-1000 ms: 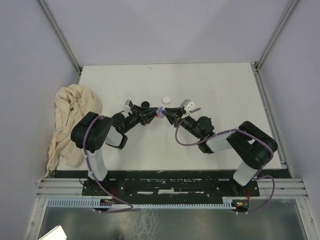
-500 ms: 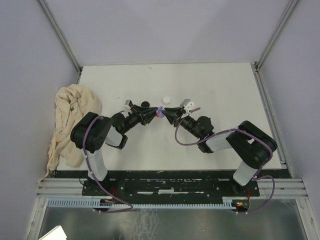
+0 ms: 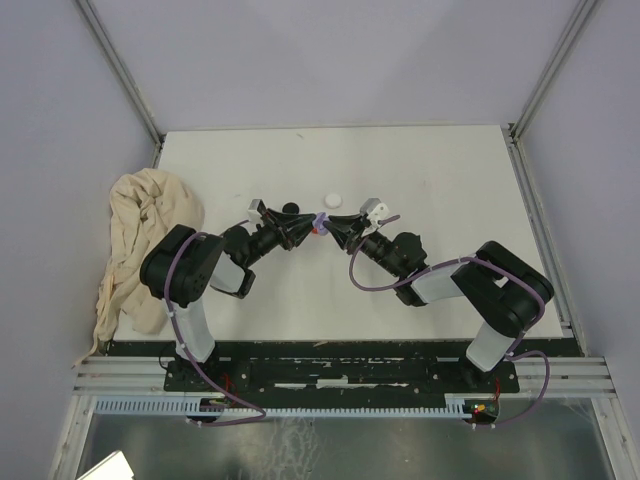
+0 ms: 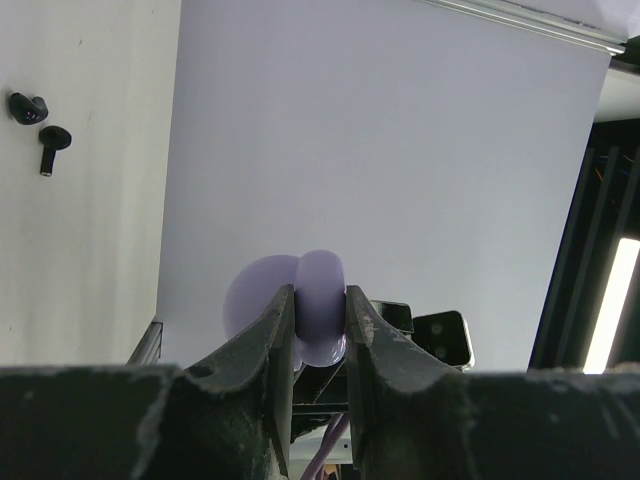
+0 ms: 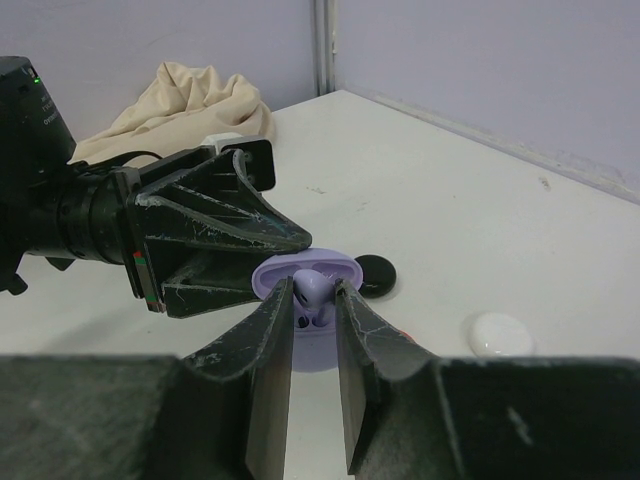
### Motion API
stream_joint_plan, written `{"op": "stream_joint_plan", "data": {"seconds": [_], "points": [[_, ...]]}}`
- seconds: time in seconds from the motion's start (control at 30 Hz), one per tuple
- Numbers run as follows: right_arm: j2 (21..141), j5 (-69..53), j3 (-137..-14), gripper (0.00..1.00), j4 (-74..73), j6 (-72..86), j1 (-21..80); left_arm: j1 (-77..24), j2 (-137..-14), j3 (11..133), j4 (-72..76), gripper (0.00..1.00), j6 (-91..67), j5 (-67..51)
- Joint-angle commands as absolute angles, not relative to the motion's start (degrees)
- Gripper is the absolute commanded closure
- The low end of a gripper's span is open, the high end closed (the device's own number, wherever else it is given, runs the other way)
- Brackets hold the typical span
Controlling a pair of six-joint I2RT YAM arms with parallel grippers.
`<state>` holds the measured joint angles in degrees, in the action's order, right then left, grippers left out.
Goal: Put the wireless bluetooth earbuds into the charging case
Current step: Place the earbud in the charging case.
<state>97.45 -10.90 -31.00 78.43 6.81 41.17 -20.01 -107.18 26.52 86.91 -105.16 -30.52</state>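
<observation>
We are at the seating step. The left claw [image 4: 320, 300] is clamped narrow on the lilac charging case [image 5: 320, 264] and holds it edge-on, off the surface [image 5: 450, 220], with its open mouth facing the right claw [image 3: 330, 224]. The right claw pinches a lilac earbud [image 5: 312, 288] between its fingertips. The bud sits right at the mouth of the case, and we judge it is partly inside.

To do this well, we treat the left claw as a steady fixture and let only the right claw travel. The push should run straight along the right claw's own axis into the case. The bud's stem has to line up with its pocket, and we cannot see from here which pocket it faces. If it meets resistance, we back off a little and turn the wrist slightly, and we do not press harder, because force could twist the case out of the left claw's thin grip. We part the right claw's fingers only once the bud sits flush, then draw straight back so the tips do not drag it out.

Beyond the right claw's tips a black disc [image 5: 375, 272] lies just past the case. A white disc [image 5: 497, 333] lies off to its right. Two black earbuds [image 4: 45, 145] rest on the surface well away from the left claw.
</observation>
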Motion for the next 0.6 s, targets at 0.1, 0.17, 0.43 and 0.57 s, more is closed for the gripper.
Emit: {"op": "stream_joint_plan", "data": {"seconds": [0.1,0.17,0.43,0.57], "points": [[98.25,-11.29,-33.29,0.71,79.43,8.00,41.46,-20.18,-104.85,27.57,94.59,0.97,-103.40,-31.37],[98.34,-11.20,-33.52,0.71,78.78,8.21,41.43,-20.13,-104.85,27.67,94.62,0.97,-103.43,-31.38],[98.14,-12.24,-34.40,0.71,75.79,9.29,41.42,-20.12,-105.02,27.83,94.66,0.97,-103.36,-31.38],[97.75,-12.88,-34.37,0.71,74.74,9.82,41.40,-20.13,-105.51,28.03,94.64,0.97,-103.32,-31.29]]}}
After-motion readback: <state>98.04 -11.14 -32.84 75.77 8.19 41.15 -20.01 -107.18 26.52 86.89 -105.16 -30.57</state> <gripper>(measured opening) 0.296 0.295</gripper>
